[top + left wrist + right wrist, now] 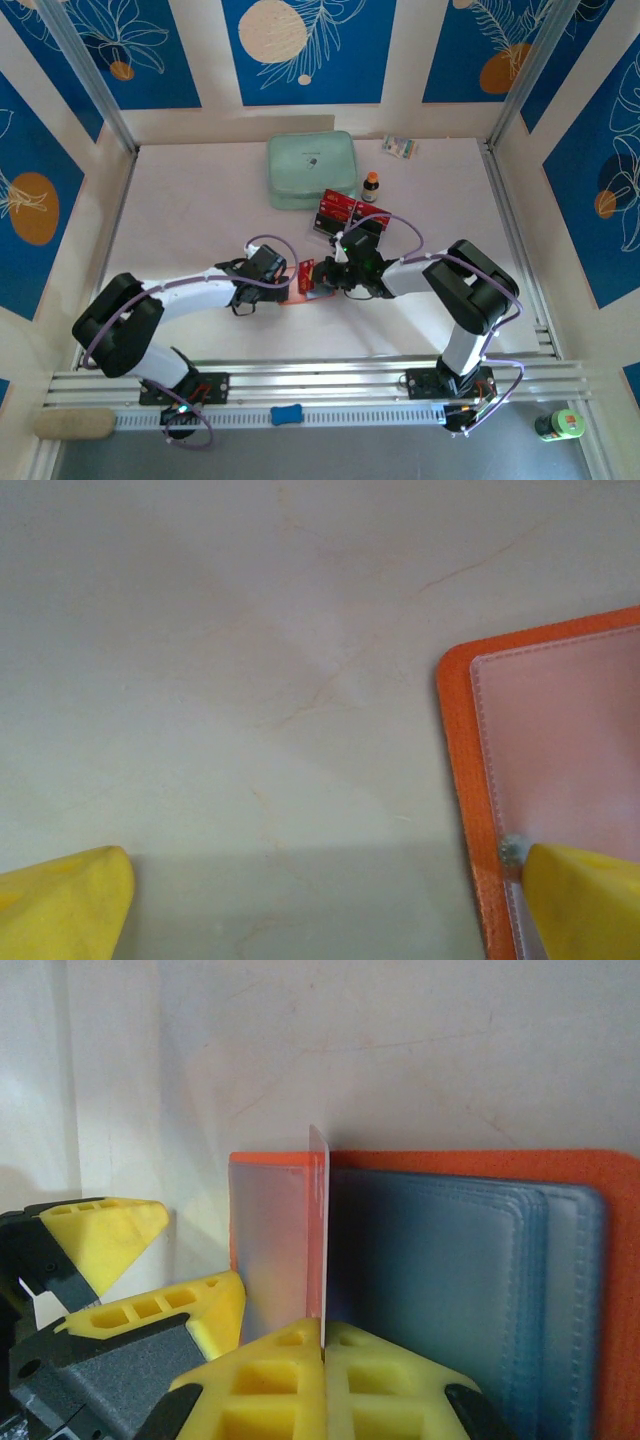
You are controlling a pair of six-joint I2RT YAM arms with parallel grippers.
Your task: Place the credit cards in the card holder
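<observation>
White tubular links join bulky black joint housings on the left arm (190, 292), lower left, and the right arm (470, 285), lower right. Lilac cables (268, 238) loop along both. The right claw (323, 1340) has yellow fingers (300, 1360) moulded with square pockets, on grey mounts.

On the pale, faintly veined tabletop (200, 210): a mint-green zipped pouch (311, 170) towards the back, a small dark bottle (371, 186) just beside it, a little packet (400, 147) near the rear wall, red and black credit cards (338, 212) heaped before the pouch, an open orange card holder (560, 770) mid-table.
</observation>
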